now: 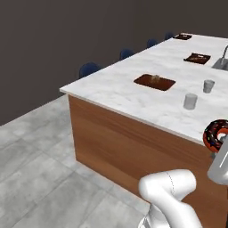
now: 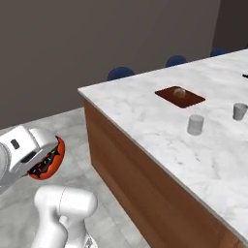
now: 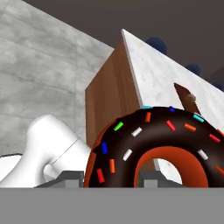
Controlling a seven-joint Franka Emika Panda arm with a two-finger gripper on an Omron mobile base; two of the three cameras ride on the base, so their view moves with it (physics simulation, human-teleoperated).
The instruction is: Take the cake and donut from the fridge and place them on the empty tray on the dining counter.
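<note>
My gripper [image 3: 113, 177] is shut on the donut [image 3: 131, 135], a dark chocolate ring with coloured sprinkles that stands upright between the fingertips. The donut [image 1: 217, 133] hangs just off the near side of the dining counter [image 1: 129, 95], above the level of its top. From the other side the donut [image 2: 48, 162] pokes out under the white hand, with the gripper [image 2: 41, 162] left of the counter [image 2: 160, 140]. The reddish-brown tray [image 1: 165, 84] lies near the counter's far edge. On the tray [image 2: 191, 100] sits a small pale piece [image 2: 179, 92], the cake as far as I can tell. The fridge is out of view.
Two grey cups [image 1: 190, 101] [image 1: 208, 86] stand between me and the tray. Two more dark trays [image 1: 197, 58] [image 1: 182, 37] and a sink [image 1: 221, 63] lie further right. Blue stools [image 1: 89, 69] [image 1: 126, 53] line the far side. Grey tiled floor spreads to the left.
</note>
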